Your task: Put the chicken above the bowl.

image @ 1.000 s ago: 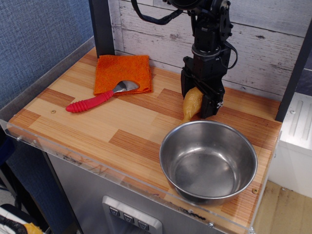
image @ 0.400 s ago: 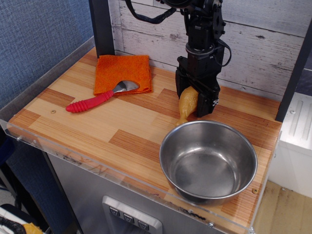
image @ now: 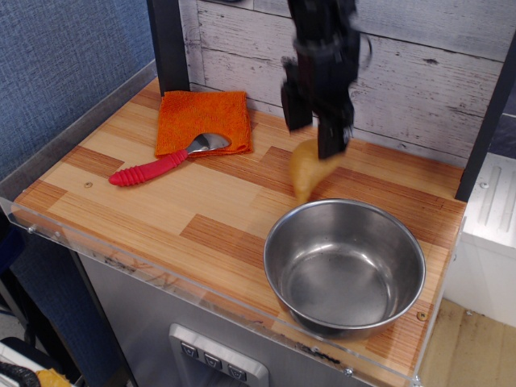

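The chicken (image: 305, 169), a small tan-yellow drumstick, is blurred and sits on the wooden tabletop just behind the far rim of the bowl (image: 274, 258), its narrow end pointing down towards the bowl. The bowl is large, shiny steel and empty, at the front right. My gripper (image: 313, 133) is black, blurred by motion, and hangs just above the chicken with its jaws apart. It holds nothing.
An orange cloth (image: 201, 119) lies at the back left with a red-handled spoon (image: 165, 163) resting partly on it. A black post (image: 168, 44) stands at the back left corner. A white plank wall (image: 419, 72) runs behind the table.
The gripper has opened and risen up and slightly left. The chicken, held before, is now free on the table behind the bowl.
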Robot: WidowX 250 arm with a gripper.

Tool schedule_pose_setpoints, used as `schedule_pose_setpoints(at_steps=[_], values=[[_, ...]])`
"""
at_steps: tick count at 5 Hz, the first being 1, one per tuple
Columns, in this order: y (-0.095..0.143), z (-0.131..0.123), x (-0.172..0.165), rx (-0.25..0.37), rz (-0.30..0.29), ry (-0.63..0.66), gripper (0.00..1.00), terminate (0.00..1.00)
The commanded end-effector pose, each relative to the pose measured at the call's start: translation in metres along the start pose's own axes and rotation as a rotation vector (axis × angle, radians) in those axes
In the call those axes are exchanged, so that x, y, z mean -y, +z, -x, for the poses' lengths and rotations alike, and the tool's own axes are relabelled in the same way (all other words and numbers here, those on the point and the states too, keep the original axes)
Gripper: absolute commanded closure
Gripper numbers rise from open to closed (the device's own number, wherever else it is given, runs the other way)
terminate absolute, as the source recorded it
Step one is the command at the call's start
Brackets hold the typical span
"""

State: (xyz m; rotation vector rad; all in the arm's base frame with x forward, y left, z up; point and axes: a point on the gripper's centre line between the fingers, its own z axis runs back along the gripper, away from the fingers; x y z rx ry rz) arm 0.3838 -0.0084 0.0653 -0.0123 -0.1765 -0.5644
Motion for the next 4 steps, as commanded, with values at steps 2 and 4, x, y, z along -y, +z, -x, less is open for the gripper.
schedule_pose_setpoints(at_steps=[2, 4], values=[[0.116, 0.021, 0.007, 0.201, -0.113, -0.006, 0.0, 0.0], [0.126, 0.027, 0.008, 0.214, -0.116, 0.014, 0.0, 1.0]])
